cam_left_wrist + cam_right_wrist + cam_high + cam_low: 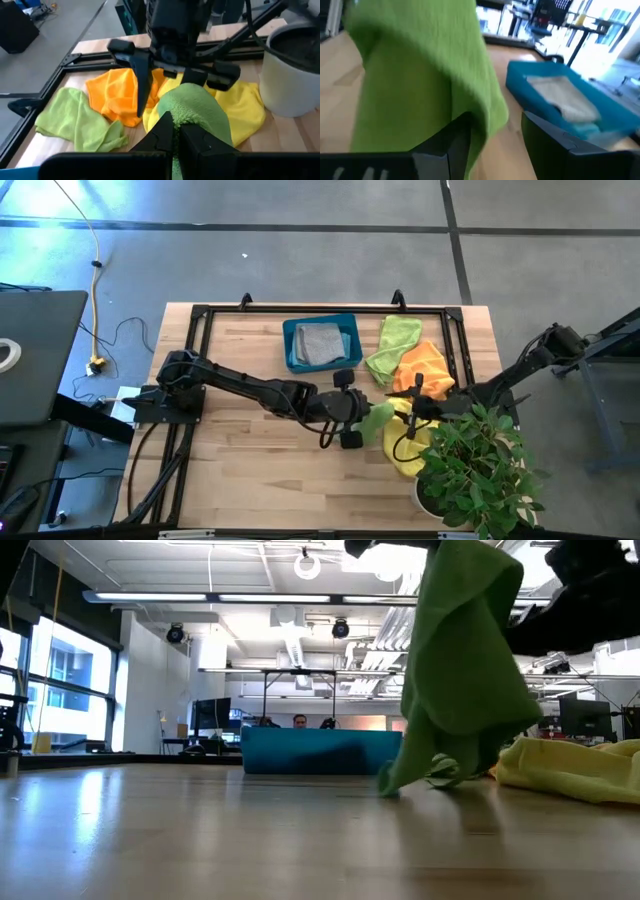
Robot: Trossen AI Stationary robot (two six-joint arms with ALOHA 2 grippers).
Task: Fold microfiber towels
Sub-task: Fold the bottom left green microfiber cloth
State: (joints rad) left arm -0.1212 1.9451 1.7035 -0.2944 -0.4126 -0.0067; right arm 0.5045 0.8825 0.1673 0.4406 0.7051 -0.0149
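A lime green microfiber towel [460, 660] hangs from my shut left gripper [175, 125] over the middle of the table [250, 480]. My right gripper [495, 131] stands open right in front of it, facing the left one, its fingers [139, 75] spread to either side below the towel's bunched top. I cannot tell whether they touch the cloth. Farther right, a second lime green towel [393, 345], an orange one [425, 365] and a yellow one [408, 448] lie crumpled on the table. A grey towel [320, 343] lies in the teal bin [292, 352]. My left gripper pinches a bunched fold at the top of the lime green towel [186, 112] between its two fingers. They come slanting down from the table's left side. The towel hangs slack below them, and its lower end [420, 775] rests on the table.
A potted plant [480, 470] in a white pot [295, 80] stands at the near right corner, close beside the yellow towel. A black frame [300, 310] runs along the table's far edge. Bare wood lies at the near left [260, 470].
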